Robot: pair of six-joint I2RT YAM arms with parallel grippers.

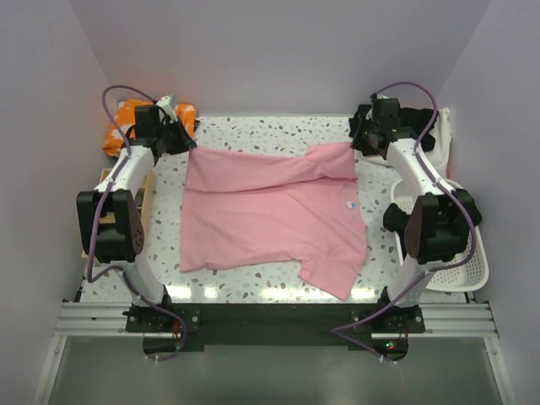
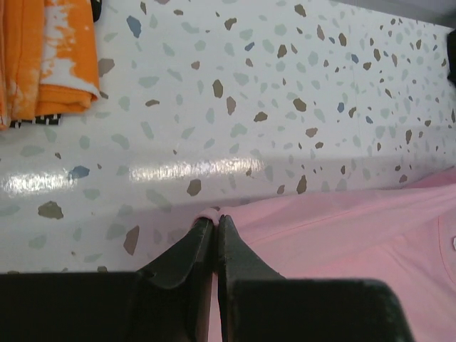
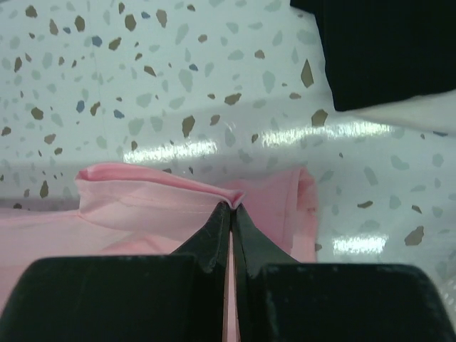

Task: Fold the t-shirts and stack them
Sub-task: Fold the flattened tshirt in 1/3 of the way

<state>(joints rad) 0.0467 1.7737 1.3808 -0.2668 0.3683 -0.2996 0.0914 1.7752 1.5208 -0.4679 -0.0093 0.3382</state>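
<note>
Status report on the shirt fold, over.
Left gripper shut on pink t-shirt, far left corner. Right gripper shut on its far right edge. Orange cloth and black garment lie clear of it.

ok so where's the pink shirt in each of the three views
top: the pink shirt is spread across the middle of the speckled table.
left wrist: lower right of the picture, with its edge pinched in the left claw.
right wrist: lower left to centre, with a folded edge pinched in the right claw.
shared landmark: the speckled table shows in all three views.
</note>
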